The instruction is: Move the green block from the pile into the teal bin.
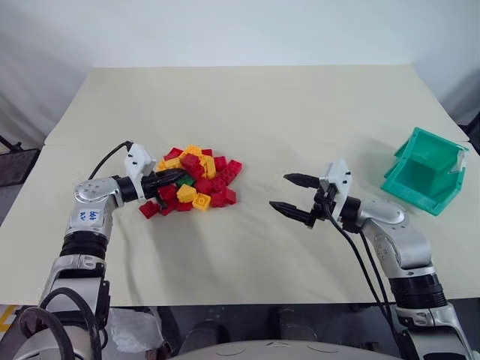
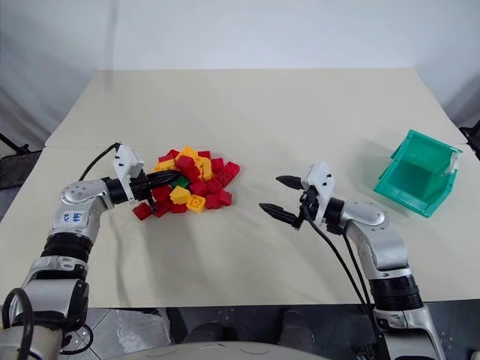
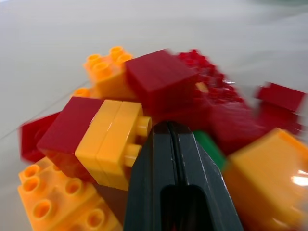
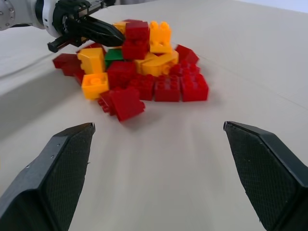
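- My left gripper (image 1: 178,175) has its 2 fingers pressed together, tips in the pile (image 1: 196,178) just beside the green block (image 4: 113,55).
- My right gripper (image 1: 291,194) is spread wide over bare table (image 1: 247,112), holding nothing.
- The teal bin (image 1: 426,171) sits well apart, at my right.

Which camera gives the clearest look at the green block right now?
The right wrist view: the green block shows a whole face among the pile's red and yellow bricks. The left wrist view catches a sliver beside the left gripper; the head views, a speck.
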`<control>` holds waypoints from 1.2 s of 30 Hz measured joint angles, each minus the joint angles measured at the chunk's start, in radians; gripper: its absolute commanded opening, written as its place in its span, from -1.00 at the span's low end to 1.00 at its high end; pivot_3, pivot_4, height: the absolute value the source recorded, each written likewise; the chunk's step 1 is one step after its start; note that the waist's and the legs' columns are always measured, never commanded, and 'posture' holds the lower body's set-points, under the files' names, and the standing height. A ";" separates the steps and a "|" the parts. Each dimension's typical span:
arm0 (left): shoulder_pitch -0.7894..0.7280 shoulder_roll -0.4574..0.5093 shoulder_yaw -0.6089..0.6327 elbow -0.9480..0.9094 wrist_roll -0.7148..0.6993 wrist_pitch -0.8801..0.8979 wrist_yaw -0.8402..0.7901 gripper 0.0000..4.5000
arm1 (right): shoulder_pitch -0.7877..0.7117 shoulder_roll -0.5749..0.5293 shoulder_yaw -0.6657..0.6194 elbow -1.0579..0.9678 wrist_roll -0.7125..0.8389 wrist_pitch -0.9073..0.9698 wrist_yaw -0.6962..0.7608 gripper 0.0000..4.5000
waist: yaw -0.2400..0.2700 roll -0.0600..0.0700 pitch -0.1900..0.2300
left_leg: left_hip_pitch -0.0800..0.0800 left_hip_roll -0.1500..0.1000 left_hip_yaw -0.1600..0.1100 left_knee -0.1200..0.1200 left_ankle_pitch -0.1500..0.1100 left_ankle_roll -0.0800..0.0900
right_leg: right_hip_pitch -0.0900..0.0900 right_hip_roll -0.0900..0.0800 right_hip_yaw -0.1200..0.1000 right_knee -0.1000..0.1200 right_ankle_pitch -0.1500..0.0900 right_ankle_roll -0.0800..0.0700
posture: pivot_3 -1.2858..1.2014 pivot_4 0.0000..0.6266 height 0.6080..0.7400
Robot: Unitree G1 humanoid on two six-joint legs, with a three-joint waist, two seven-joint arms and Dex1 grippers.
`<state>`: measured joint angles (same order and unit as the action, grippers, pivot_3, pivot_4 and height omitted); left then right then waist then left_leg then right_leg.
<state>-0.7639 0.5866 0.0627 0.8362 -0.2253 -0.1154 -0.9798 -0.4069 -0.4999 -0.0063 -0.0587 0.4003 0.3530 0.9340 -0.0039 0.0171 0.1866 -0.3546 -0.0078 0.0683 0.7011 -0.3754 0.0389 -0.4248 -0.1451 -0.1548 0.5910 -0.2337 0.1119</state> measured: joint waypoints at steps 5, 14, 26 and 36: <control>-0.023 -0.004 0.009 0.083 0.019 -0.051 0.037 -1.00 | -0.008 -0.002 -0.001 0.002 0.000 -0.001 -0.001 1.00 | 0.001 0.000 0.000 | 0.000 0.000 0.000 0.000 0.000 0.000 | 0.000 0.000 0.000 0.000 0.000 0.000 | 0.03 -0.52 1.00; -0.016 -0.074 0.004 0.002 0.001 -0.018 -0.057 -1.00 | -0.059 0.000 0.001 0.042 -0.003 -0.006 0.007 1.00 | 0.006 -0.001 0.000 | -0.001 -0.001 0.000 0.001 0.000 0.001 | 0.000 -0.001 0.000 0.000 0.000 0.000 | 0.03 -0.52 1.00; 0.061 -0.075 0.001 -0.157 -0.025 0.083 -0.148 -1.00 | -0.081 0.000 0.002 0.070 -0.006 -0.022 0.013 1.00 | 0.001 -0.001 0.000 | 0.000 0.000 -0.001 0.002 0.001 0.001 | 0.000 -0.001 0.001 0.001 0.000 0.000 | 0.03 -0.52 1.00; 0.273 0.128 0.104 -0.476 -0.134 0.321 -0.160 -0.33 | -0.113 -0.003 0.002 0.119 -0.007 -0.027 0.027 1.00 | -0.014 -0.002 0.000 | 0.000 0.000 -0.001 0.000 0.000 0.001 | -0.001 -0.001 0.001 0.000 0.000 0.000 | 0.03 -0.52 1.00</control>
<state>-0.4912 0.7148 0.1670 0.3600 -0.3594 0.2054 -1.1395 -0.5198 -0.5028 -0.0038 0.0605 0.3928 0.3256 0.9611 -0.0179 0.0152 0.1871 -0.3549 -0.0076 0.0673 0.7006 -0.3750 0.0397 -0.4254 -0.1461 -0.1541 0.5911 -0.2334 0.1123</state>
